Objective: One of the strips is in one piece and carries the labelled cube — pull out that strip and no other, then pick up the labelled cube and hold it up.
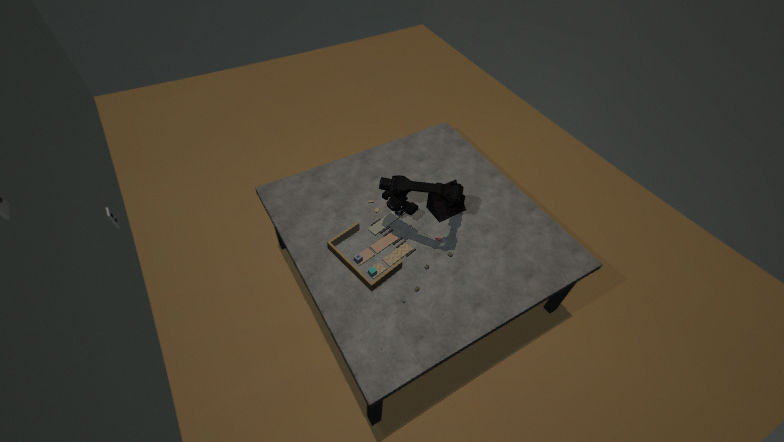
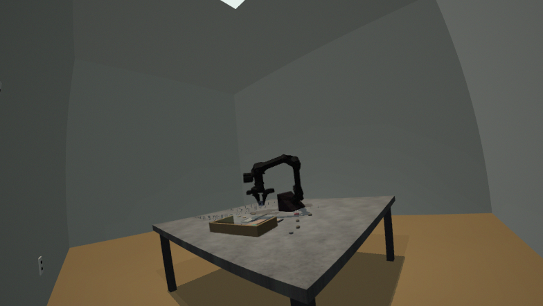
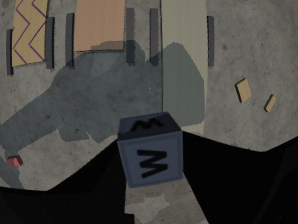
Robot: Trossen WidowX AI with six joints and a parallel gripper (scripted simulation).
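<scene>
- the hand (image 1: 399, 211) (image 2: 261, 203) (image 3: 148, 141) is clamped on the blue-grey cube (image 3: 151, 161) marked w, above the worktop (image 1: 472, 307) (image 2: 289, 262)
- the pale strip (image 3: 183, 65) lies between dark rails

The room is dimly lit from a bright ceiling panel (image 2: 233, 3); hard-edged shadows are cast, and walls are bent at the right.

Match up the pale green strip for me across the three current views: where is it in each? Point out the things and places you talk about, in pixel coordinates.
Top: pale green strip (image 1: 377, 227) (image 2: 248, 219) (image 3: 183, 25), near the centre, just below the gripper (image 1: 403, 211) (image 2: 261, 204) (image 3: 148, 141).
Exterior: low, slightly left of centre, behind the tray wall (image 1: 349, 262) (image 2: 233, 229).
Wrist: upper right of centre.
Shared landmark: the gripper.
</scene>
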